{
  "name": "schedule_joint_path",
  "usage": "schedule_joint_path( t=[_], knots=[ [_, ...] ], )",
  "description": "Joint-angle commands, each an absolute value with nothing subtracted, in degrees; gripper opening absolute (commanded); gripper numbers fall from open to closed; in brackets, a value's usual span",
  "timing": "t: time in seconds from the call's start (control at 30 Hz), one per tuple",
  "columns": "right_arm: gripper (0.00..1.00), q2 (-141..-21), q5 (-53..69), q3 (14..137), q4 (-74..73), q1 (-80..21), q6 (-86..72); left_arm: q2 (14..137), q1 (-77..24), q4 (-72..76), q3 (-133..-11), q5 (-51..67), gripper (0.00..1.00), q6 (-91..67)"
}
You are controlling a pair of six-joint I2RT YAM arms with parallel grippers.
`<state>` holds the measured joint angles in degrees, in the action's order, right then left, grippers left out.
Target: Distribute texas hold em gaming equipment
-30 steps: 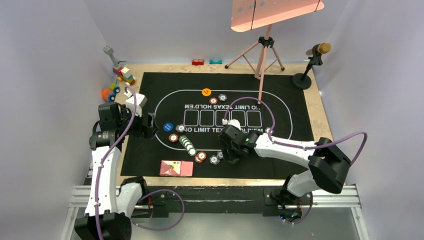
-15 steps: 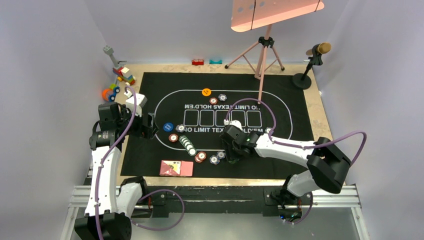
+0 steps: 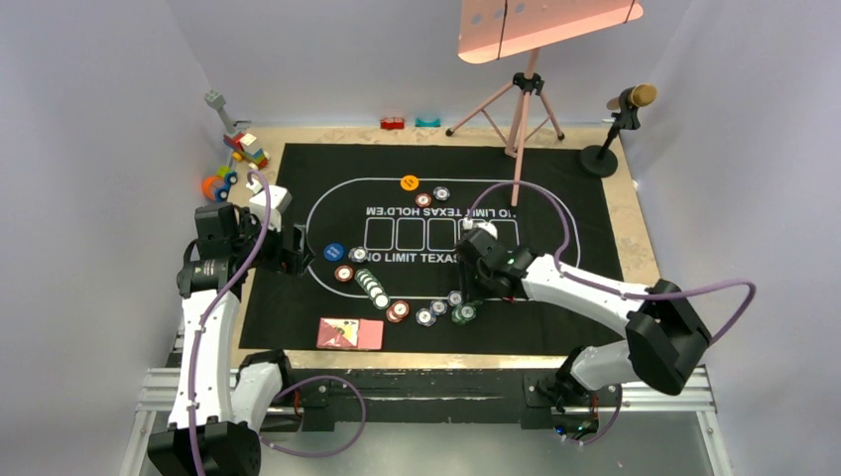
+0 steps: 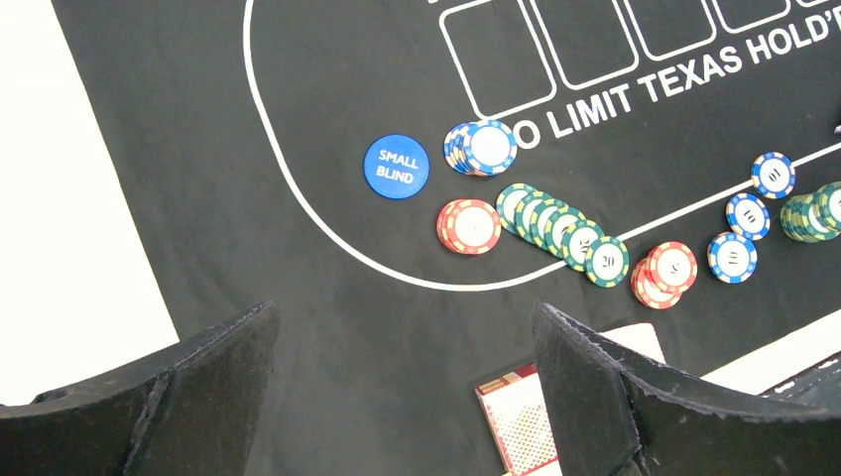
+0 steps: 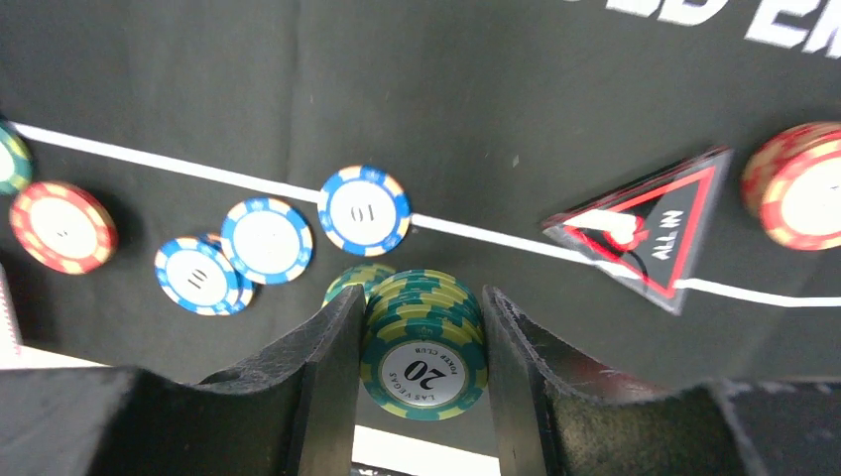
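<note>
A stack of green poker chips [image 5: 423, 347] stands between the fingers of my right gripper [image 5: 421, 297], which is shut on it with both pads against its edge. From above, another green stack [image 3: 463, 314] sits on the black mat [image 3: 585, 297] by the near white line. Three blue chips [image 5: 266, 240], a red chip [image 5: 61, 226], the red triangular marker [image 5: 650, 223] and a red stack [image 5: 798, 183] lie around it. My left gripper [image 4: 404, 312] hangs open over bare mat, short of the blue button [image 4: 396, 167], a green chip row [image 4: 560, 228] and the pink-backed cards [image 4: 521, 421].
The orange button [image 3: 409, 182] and two chips [image 3: 432, 196] lie at the mat's far side. Toy blocks [image 3: 243, 149] sit at the back left, a pink tripod stand [image 3: 526, 109] and a microphone stand [image 3: 615, 129] at the back right.
My right arm has swung to the right and its jaws have narrowed onto the green chip stack. The left arm has not moved.
</note>
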<state>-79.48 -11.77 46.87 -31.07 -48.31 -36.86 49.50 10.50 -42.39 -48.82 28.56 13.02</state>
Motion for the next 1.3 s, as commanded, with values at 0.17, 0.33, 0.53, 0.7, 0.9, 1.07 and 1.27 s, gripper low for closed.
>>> schedule_joint_path(
  t=[0.17,0.33,0.53,0.7,0.9,1.07,1.27],
  knots=[
    [0.0,-85.7,-14.3,67.4,-31.6,-37.5,-26.8,49.4,11.0,-40.3,-48.4,29.6,1.0,13.4],
    [0.0,-98.6,-15.3,81.7,-29.7,-31.1,-23.6,49.5,11.0,-40.2,-48.3,29.4,1.0,13.3],
    [0.0,-109.9,-16.7,93.2,-28.2,-27.8,-22.6,49.8,11.0,-40.3,-48.5,29.6,1.0,13.4],
    [0.0,-117.6,-15.4,100.9,-28.8,-25.6,-22.1,50.0,11.0,-40.4,-48.6,29.6,1.0,13.4],
    [0.0,-122.5,-14.3,103.5,-28.1,-25.1,-22.1,50.1,11.0,-40.4,-48.7,29.5,1.0,13.4],
    [0.0,-124.0,-13.6,104.1,-27.6,-24.6,-22.1,50.2,11.0,-40.4,-48.6,29.5,1.0,13.4],
    [0.0,-127.1,-12.5,106.5,-27.8,-24.3,-22.5,49.9,11.0,-40.4,-48.6,29.5,1.0,13.4]
  ],
)
